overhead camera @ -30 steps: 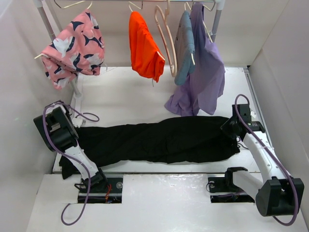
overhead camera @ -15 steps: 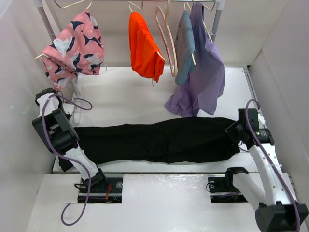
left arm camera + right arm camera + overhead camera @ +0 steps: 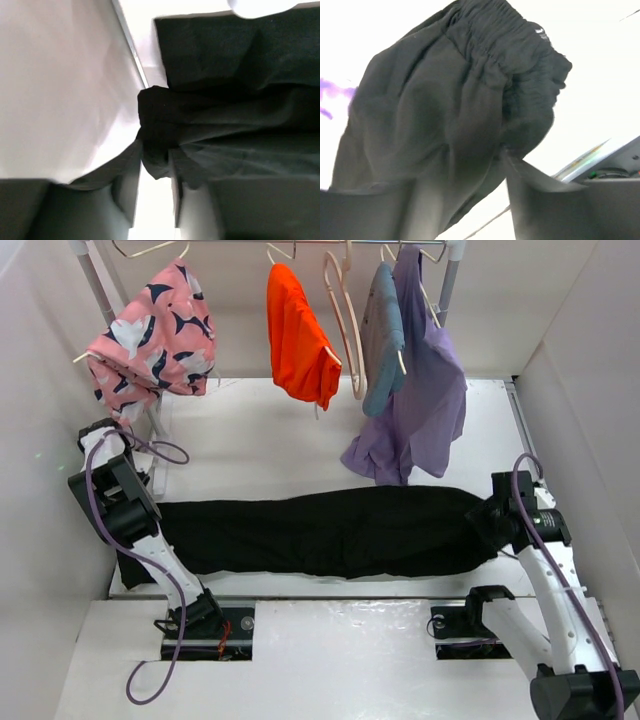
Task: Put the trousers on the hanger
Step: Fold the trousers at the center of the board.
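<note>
The white table (image 3: 260,440) carries the trousers (image 3: 330,530), stretched flat with their long axis running left to right across the near half, one end at each arm. They are soft, matte black cloth with shallow creases, limp enough that they would probably sag wherever they are lifted. The gathered elastic waistband (image 3: 505,30) lies at the right end and the leg hems (image 3: 160,125) at the left. The hanger (image 3: 357,390), a thin, pale beige curved loop, hangs bare on the rail at the back, between an orange garment (image 3: 298,335) and a grey-blue one (image 3: 381,340). It is well apart from the trousers, beyond them and above, and judging by the overhead view it is somewhat nearer the right arm. The right gripper (image 3: 462,170) sits at the waist with its jaws plainly parted and slack cloth lying between them. The left gripper (image 3: 156,160) has its jaws only a little apart, with a bunched fold of hem at the tips. I cannot tell whether that fold is pinched or loose.
</note>
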